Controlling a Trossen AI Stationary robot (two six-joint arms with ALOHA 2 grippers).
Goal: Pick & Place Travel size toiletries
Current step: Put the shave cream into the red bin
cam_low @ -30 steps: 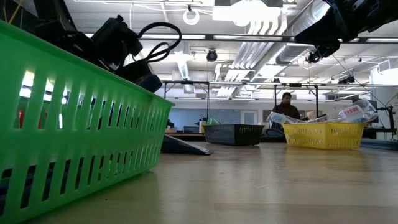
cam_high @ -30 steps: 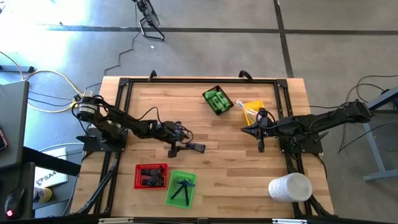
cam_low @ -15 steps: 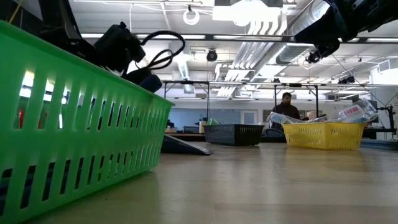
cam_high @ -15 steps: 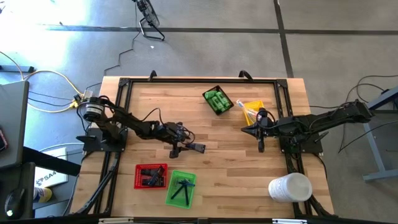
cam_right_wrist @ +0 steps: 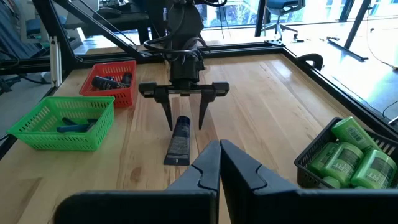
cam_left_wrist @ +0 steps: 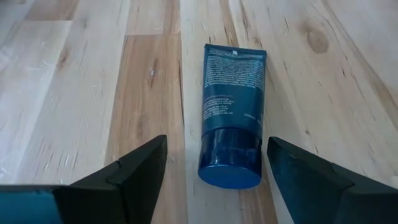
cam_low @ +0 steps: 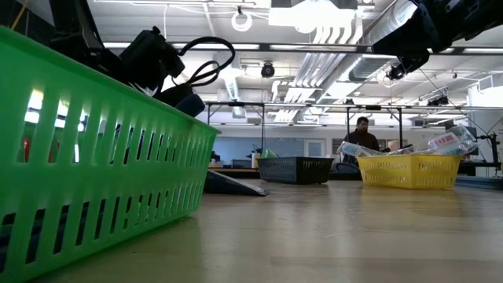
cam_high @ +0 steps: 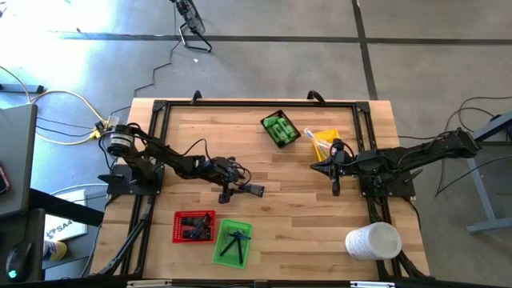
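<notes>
The left gripper [cam_left_wrist: 214, 180] is hovering with jaws spread either side of a dark blue tube [cam_left_wrist: 231, 115] lying flat on the tabletop [cam_left_wrist: 74, 93] mid-table. The right gripper [cam_right_wrist: 219, 163], jaws pressed together, is waiting beside the yellow tray [cam_high: 324, 141].

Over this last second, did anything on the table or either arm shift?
Only the left arm, slightly: its wrist and cable drifted in the low view, settling with the left gripper open over the blue tube. The tube, trays and the shut right gripper stayed put.
</notes>
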